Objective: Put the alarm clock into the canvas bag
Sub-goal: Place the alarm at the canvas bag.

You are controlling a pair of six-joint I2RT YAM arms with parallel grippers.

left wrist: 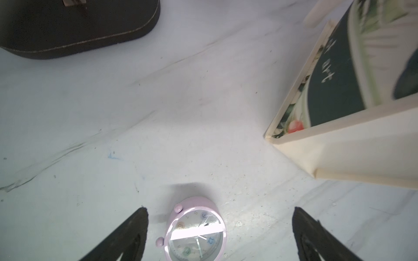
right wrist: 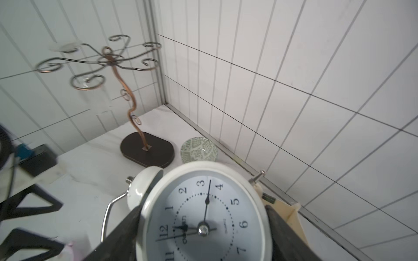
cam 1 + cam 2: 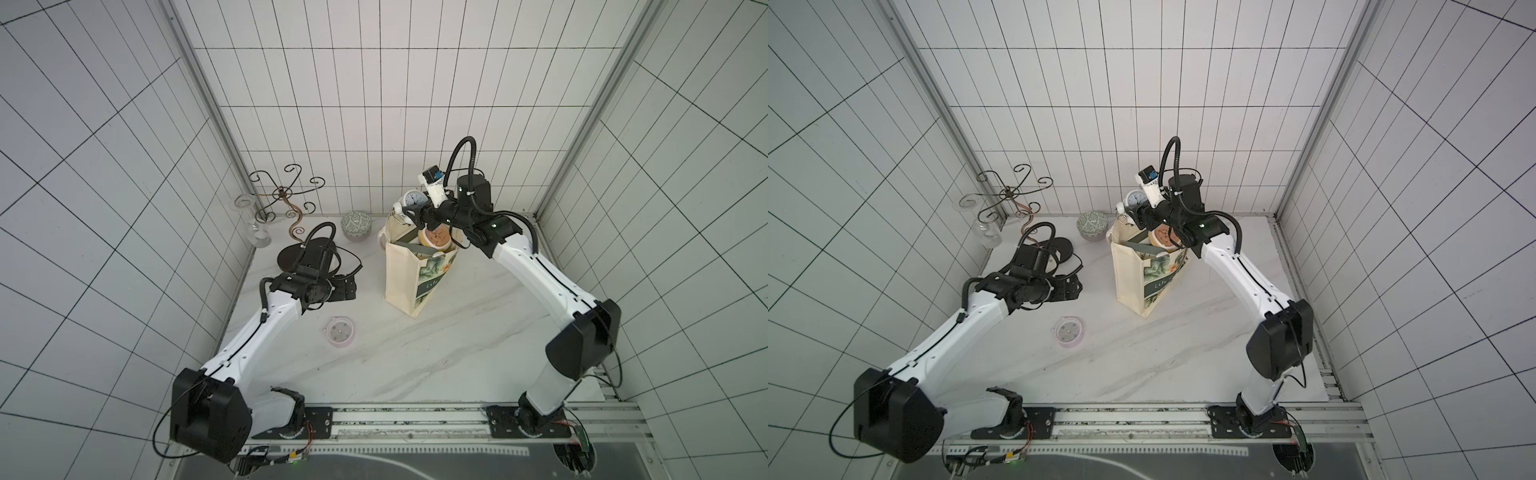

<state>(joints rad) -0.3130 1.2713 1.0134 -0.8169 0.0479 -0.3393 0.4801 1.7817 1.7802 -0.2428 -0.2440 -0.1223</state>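
Aloft, round white clock (image 2: pixel 203 226); boxy canvas bag (image 3: pixel 401 274).

Two alarm clocks (image 3: pixel 414 198) (image 3: pixel 340 331), one canvas bag (image 3: pixel 400 276)

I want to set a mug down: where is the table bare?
The near marble is bare, between the pink clock, the canvas bag and the front rail. Crowded: the far left corner, with wire stand, glass vase and patterned bowl.

Left gripper (image 1: pixel 219 209) wide open, black fingers (image 1: pixel 126 235) either side of a pink alarm clock (image 1: pixel 195 232) lying face up on the marble tabletop (image 1: pixel 158 113), no contact afaict. Canvas bag (image 1: pixel 352 140) w/ dark "art" band nearby, dark oval base (image 1: pixel 74 27) further off.
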